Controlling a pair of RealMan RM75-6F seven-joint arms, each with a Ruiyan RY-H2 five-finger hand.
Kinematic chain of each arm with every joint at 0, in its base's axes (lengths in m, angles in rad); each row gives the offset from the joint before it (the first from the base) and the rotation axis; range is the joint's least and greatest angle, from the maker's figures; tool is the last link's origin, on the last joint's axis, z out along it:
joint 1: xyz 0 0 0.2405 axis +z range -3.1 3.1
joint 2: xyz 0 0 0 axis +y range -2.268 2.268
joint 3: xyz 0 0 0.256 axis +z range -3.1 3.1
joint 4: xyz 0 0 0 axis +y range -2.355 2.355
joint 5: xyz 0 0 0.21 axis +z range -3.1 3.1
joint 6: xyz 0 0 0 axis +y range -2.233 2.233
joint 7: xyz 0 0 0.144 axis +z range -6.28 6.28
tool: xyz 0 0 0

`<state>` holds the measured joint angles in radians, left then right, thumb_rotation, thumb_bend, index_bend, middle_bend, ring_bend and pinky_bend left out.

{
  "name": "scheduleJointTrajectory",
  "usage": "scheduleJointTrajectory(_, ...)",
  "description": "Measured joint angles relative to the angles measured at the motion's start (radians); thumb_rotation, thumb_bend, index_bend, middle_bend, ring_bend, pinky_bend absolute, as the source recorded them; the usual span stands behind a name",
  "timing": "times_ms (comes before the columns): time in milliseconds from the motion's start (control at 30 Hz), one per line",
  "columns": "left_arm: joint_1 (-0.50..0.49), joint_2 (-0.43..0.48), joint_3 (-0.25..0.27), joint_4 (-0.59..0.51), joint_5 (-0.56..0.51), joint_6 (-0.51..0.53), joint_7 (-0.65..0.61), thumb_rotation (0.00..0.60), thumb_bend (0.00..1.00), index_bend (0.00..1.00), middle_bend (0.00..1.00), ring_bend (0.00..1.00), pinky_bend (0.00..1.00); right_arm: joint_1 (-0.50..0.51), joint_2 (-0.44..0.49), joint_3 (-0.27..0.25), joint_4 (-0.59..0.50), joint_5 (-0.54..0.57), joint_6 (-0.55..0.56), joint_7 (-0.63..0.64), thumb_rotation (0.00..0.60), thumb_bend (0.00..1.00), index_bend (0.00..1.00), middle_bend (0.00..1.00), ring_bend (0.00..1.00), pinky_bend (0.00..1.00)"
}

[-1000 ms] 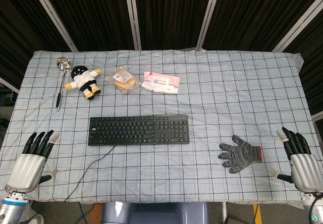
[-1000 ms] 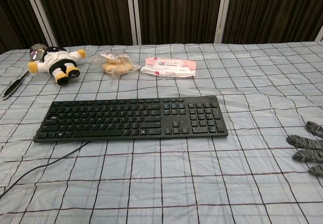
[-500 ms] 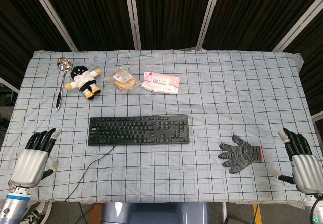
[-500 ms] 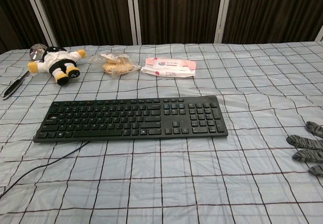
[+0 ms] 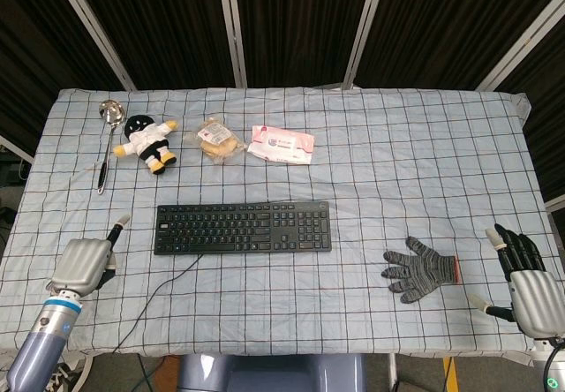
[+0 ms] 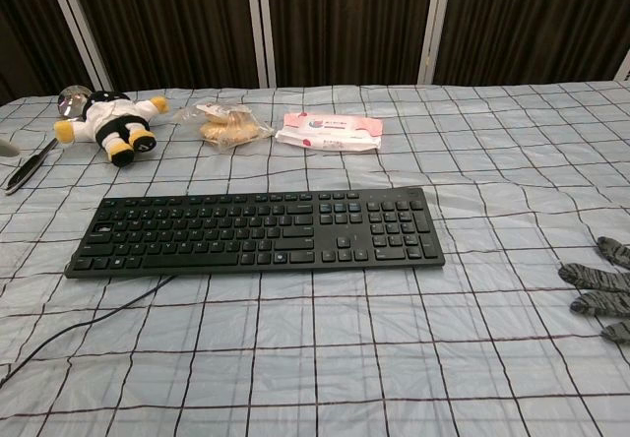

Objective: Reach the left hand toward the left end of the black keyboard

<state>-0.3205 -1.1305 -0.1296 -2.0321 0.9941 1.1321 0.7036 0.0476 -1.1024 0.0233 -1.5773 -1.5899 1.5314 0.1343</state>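
You get bright, even light from overhead in both views, so the cloth [image 5: 371,145] reads clearly and the keyboard [image 5: 243,227] throws only a thin, soft shadow along its near edge. The curtains [image 5: 291,21] behind stay very dark, with their vertical folds still visible, and the keys show a faint sheen in the chest view. Both pictures are sharp with no motion blur, though the head view bends the table edges slightly toward its corners.
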Motion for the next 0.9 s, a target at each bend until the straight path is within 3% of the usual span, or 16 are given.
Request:
scheduleJointTrajectory(367,-0.233,-0.058,-0.036,0.012,-0.395,-0.051,0.202,0.600,1.00,0.00,0.92,0.81,0.63,-0.001,0.001,0.001,-0.002,0.004,-0.001,0.004,0.600,0.05,0.00,0.00,0.00,0.00)
scheduleJointTrajectory(667,-0.341,-0.152,-0.013,0.090,-0.542,-0.033,0.266,0.600,1.00,0.00,0.92,0.81,0.63,-0.001,0.000,0.002,-0.003,0.004,0.000,0.006,0.600,0.05,0.00,0.00,0.00,0.00)
scheduleJointTrajectory(900,-0.391,-0.204,0.021,0.142,-0.599,-0.011,0.284,0.600,1.00,0.00,0.92,0.81,0.63,-0.001,0.000,0.004,-0.002,0.006,0.000,0.011,0.600,0.05,0.00,0.00,0.00,0.00)
